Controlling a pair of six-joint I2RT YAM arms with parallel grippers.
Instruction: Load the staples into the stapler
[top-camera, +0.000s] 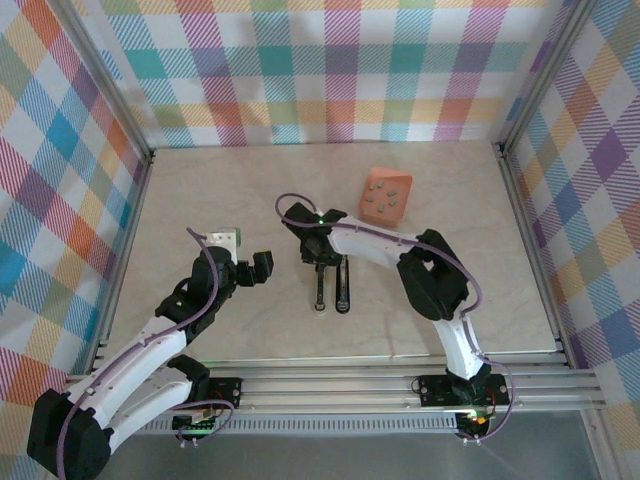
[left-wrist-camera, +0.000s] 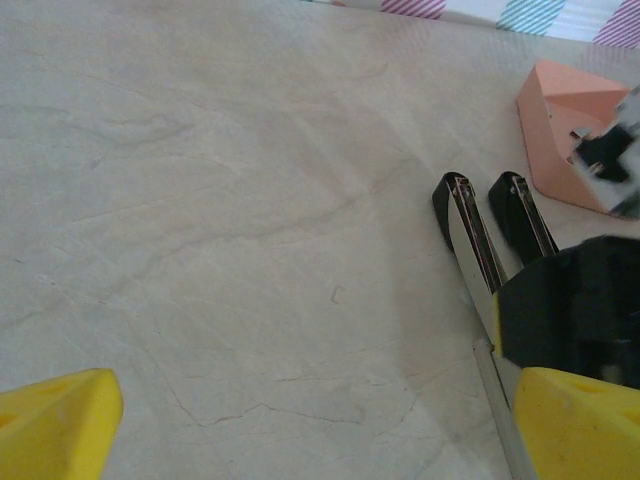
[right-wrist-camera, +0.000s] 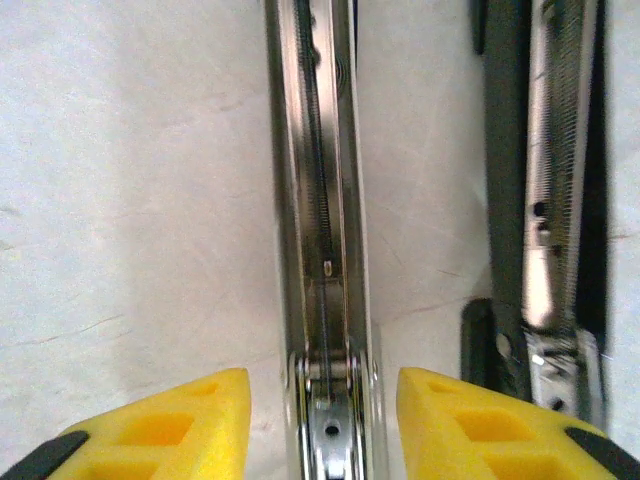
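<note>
Marbled table (top-camera: 200, 200), plaid walls. Stapler (top-camera: 343, 285) opened flat mid-table; right end effector (right-wrist-camera: 320, 400) partly open, empty, straddling its magazine rail (right-wrist-camera: 320, 200). Left end effector (top-camera: 260, 268) open, empty, nearby. Risks skewing rail if closing off-centre.

Overhead plus two close wrist views, all on stapler (top-camera: 343, 288).

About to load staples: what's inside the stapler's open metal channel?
A thin spring runs along the channel; no staples seen. The hinge covers its near end, between the pads of the right hand.
</note>
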